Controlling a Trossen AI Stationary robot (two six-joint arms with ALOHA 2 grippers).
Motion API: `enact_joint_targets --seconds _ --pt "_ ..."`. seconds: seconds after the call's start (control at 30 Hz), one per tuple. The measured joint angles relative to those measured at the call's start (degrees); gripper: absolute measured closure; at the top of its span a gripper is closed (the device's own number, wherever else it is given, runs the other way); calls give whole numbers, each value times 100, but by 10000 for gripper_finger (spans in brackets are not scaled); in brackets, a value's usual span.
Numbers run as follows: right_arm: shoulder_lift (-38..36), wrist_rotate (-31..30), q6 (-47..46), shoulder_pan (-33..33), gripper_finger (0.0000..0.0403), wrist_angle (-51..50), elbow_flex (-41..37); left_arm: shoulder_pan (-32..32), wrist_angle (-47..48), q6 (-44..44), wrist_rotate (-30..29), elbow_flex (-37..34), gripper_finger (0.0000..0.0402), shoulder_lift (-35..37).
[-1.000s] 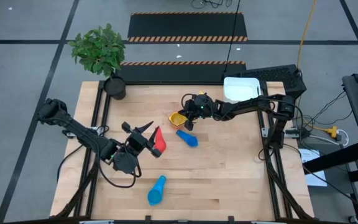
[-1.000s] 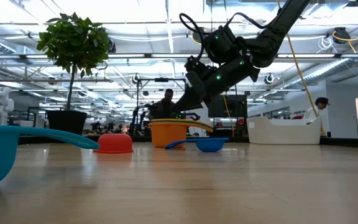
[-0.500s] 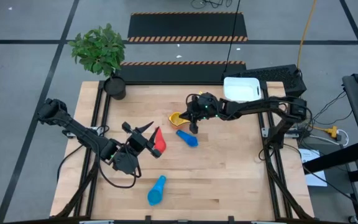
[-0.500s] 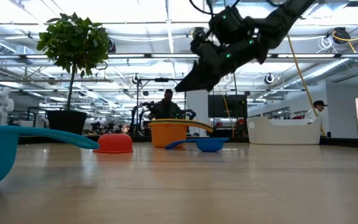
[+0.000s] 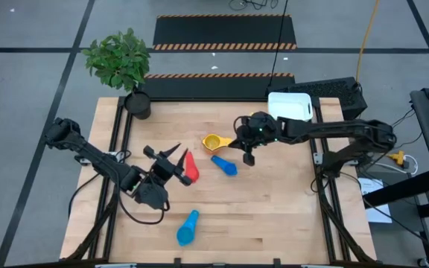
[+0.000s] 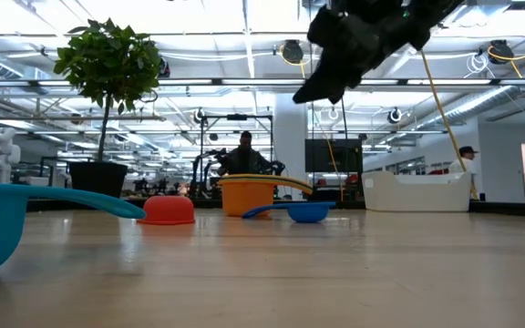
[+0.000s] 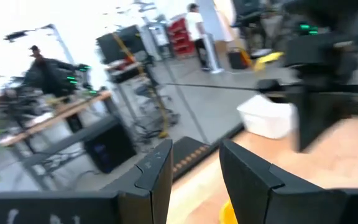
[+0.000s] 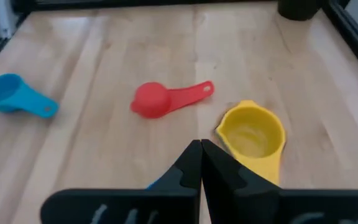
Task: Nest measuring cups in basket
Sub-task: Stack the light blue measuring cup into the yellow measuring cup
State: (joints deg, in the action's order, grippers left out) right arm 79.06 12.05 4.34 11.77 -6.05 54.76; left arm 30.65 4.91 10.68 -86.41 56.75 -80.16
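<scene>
While my right gripper [image 5: 248,158] hangs clenched and empty above the yellow cup [image 5: 213,141], my left gripper [image 5: 176,152] stands parted, empty.

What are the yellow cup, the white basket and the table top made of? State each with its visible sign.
Yellow cup: likely plastic, smooth, soft sheen, one uniform colour.
Basket: probably plastic too, plain white, rounded corners, low walls.
Table: wood, seemingly butcher block, pale glued strips with visible grain.

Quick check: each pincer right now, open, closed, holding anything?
Left pincer: open, empty, beside the red measuring cup.
Right pincer: closed, empty, above the table.
</scene>
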Motion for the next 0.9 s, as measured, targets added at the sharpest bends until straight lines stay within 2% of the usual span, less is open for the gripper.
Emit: enact_joint_targets --seconds 0.1,0.3,0.4,0.6,0.7,0.9 --pt "-169 1 -41 -154 403 -31 -4 -3 12 -26 -347 0 265 0" --pt "-424 4 136 -465 403 10 -2 -26 10 247 -327 0 266 0" --pt "-463 2 267 -564 403 121 -2 -26 -101 590 136 0 266 0" --pt "-446 -26 262 -713 403 154 -2 -26 -444 1017 1469 203 266 0" --pt "-432 -26 84 -812 403 126 -2 -24 23 1567 1907 343 266 -50" --pt "-433 -24 -292 -1191 403 140 -171 -26 1373 3281 3014 781 266 -304"
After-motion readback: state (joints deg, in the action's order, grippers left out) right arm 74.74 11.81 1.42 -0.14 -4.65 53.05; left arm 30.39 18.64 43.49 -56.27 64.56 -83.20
